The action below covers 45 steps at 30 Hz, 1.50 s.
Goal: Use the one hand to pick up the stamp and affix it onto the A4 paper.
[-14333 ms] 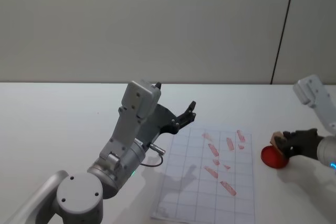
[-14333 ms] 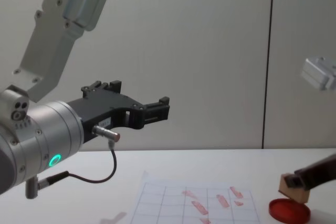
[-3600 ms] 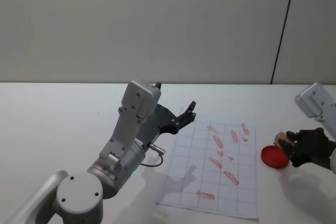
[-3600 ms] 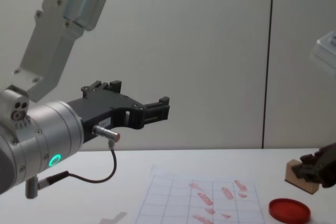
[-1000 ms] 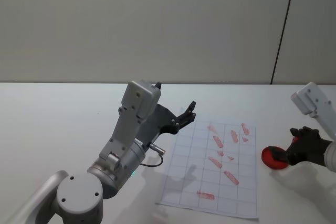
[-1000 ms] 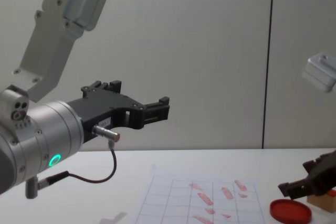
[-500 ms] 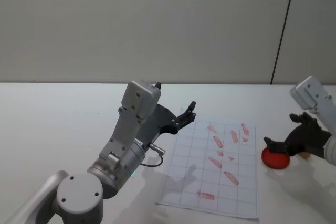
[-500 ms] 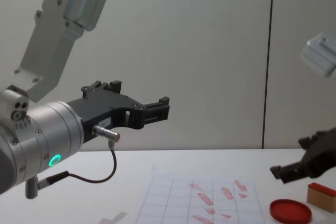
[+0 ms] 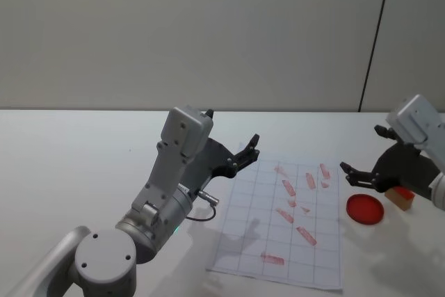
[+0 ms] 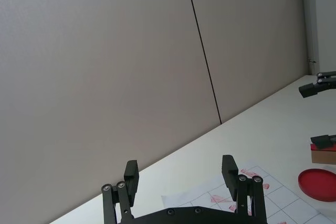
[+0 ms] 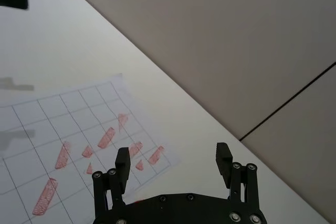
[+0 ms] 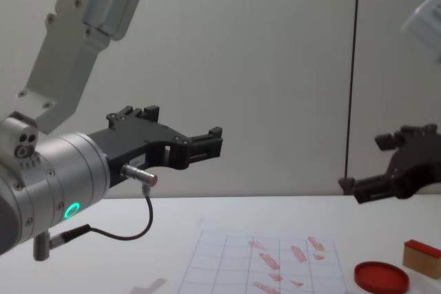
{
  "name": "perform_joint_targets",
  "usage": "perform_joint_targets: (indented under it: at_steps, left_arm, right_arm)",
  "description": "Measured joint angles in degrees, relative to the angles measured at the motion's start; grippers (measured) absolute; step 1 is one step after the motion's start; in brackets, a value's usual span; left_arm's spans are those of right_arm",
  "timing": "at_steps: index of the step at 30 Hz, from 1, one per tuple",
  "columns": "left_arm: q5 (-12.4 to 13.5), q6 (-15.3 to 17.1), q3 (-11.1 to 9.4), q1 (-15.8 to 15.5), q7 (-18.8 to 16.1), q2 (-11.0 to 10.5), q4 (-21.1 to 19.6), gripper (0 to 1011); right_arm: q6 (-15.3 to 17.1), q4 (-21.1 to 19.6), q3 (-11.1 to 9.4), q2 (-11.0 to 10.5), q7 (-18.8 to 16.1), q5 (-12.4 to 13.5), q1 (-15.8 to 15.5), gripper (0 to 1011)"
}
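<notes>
The stamp (image 9: 401, 196), a small tan wooden block with a red face on top, rests on the table just to the right of the round red ink pad (image 9: 365, 209); it also shows in the chest view (image 12: 422, 258). My right gripper (image 9: 360, 148) hangs open above them with nothing in it, clear of the stamp (image 12: 362, 163). The A4 paper (image 9: 285, 231), gridded and carrying several red marks, lies flat at the table's middle. Over the paper's left edge my left gripper (image 9: 247, 151) stays raised, open and empty.
The ink pad (image 12: 381, 277) sits between the paper (image 12: 227, 266) and the stamp. The white table (image 9: 83, 165) stretches bare to the left, and a plain wall stands behind. A cable loops from my left wrist (image 12: 131, 228).
My right gripper let go of the stamp beside the ink pad, then rose up and away with its fingers spread. The stamp stays on the table. The left arm has not moved.
</notes>
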<state>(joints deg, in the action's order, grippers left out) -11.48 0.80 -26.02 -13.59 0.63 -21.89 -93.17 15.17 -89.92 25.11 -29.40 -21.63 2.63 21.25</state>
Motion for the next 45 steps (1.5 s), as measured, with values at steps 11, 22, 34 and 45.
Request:
perform_joint_targets:
  at_steps: [11,22,34,45]
  left_arm:
    - [0.0,0.0,0.0,0.0,0.0,0.0,0.0,1002]
    - [0.0,0.0,0.0,0.0,0.0,0.0,0.0,1002]
    - [0.0,0.0,0.0,0.0,0.0,0.0,0.0,1002]
    - [0.0,0.0,0.0,0.0,0.0,0.0,0.0,1002]
  right_arm:
    - [-6.0,-4.8,-0.5,-2.7,1.3,2.8,-3.3,1001]
    - [-8.7,-7.1,-0.8,-4.1,1.9,4.2,-4.8,1001]
    - [-9.8,-8.1,-0.9,-4.6,2.2,4.8,-5.5,1001]
    - [-10.2,-8.4,-1.0,-4.8,2.3,5.0,-5.7,1001]
